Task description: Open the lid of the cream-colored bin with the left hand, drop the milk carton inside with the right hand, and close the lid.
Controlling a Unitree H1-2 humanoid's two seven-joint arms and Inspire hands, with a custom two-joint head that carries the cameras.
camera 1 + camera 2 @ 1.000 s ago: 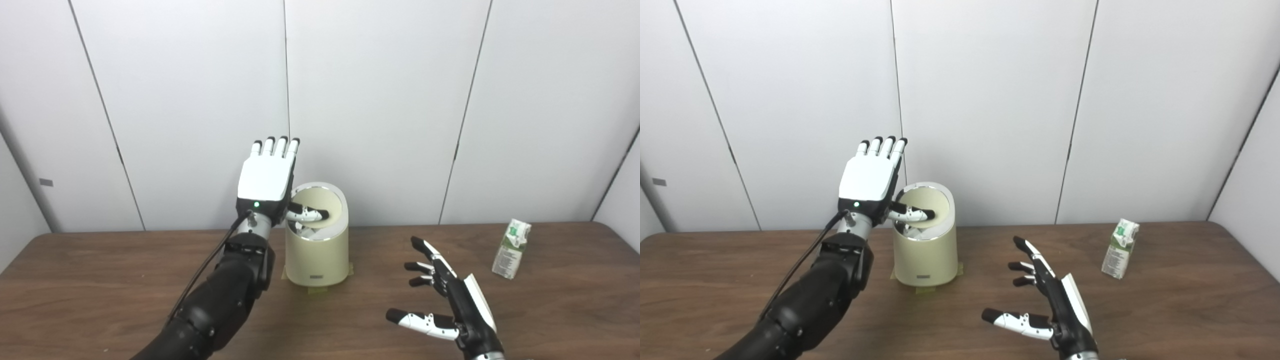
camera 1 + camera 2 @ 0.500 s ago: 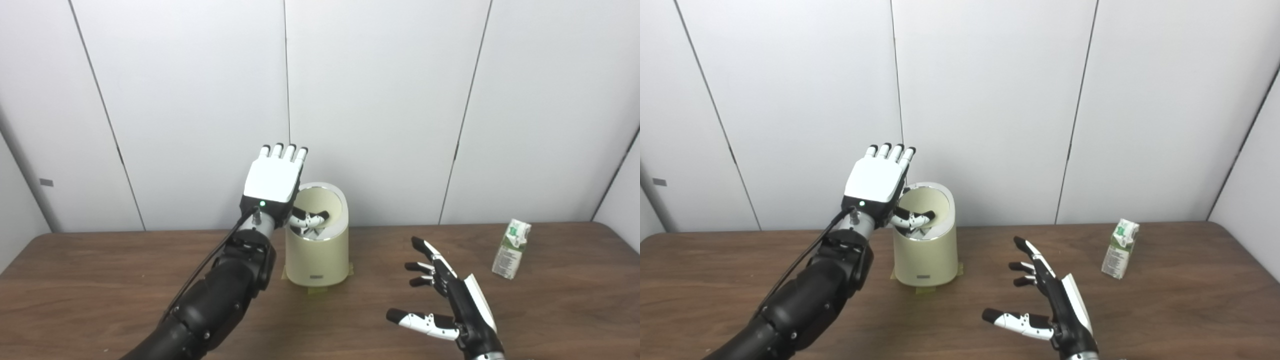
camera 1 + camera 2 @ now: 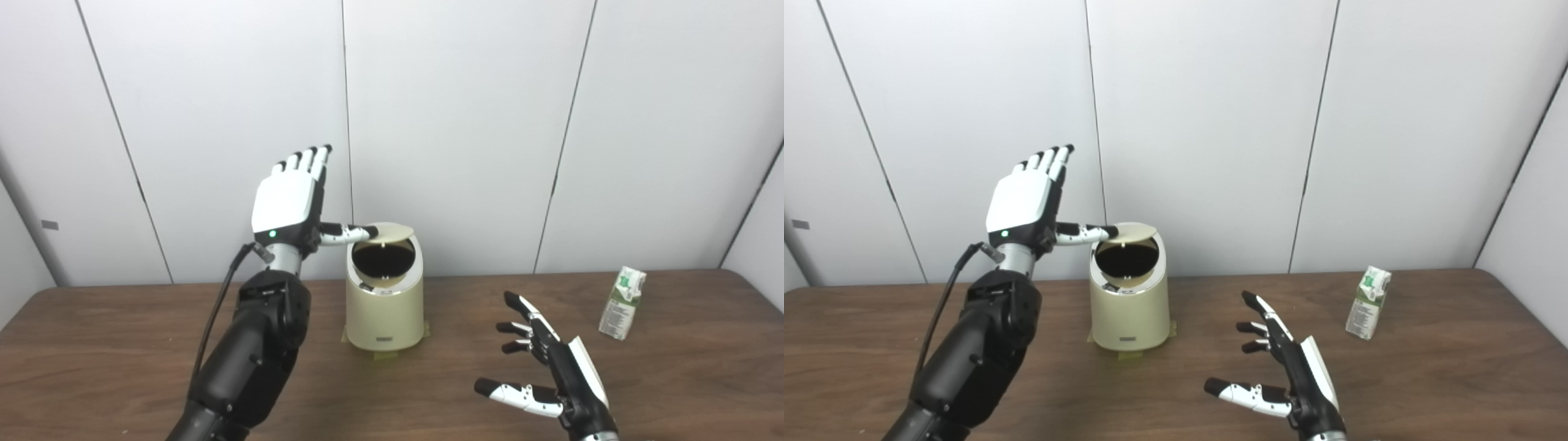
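The cream-colored bin [image 3: 384, 318] stands at the middle of the table's back. Its round lid [image 3: 392, 231] is swung up, lying nearly flat above the dark opening. My left hand [image 3: 286, 202] is raised to the left of the bin, fingers spread upward and open. Its thumb reaches right, with the tip touching the lid's left edge. The green-and-white milk carton [image 3: 623, 303] stands upright far to the right. My right hand [image 3: 551, 373] hovers open over the table in front, between bin and carton, holding nothing.
The brown wooden table [image 3: 122, 343] ends at white wall panels right behind the bin. Tape patches show under the bin's base. A black cable runs along my left forearm.
The lid went from tilted into the bin to raised flat above the opening. My left hand rose and moved left, with its thumb out of the opening. The right hand stayed still.
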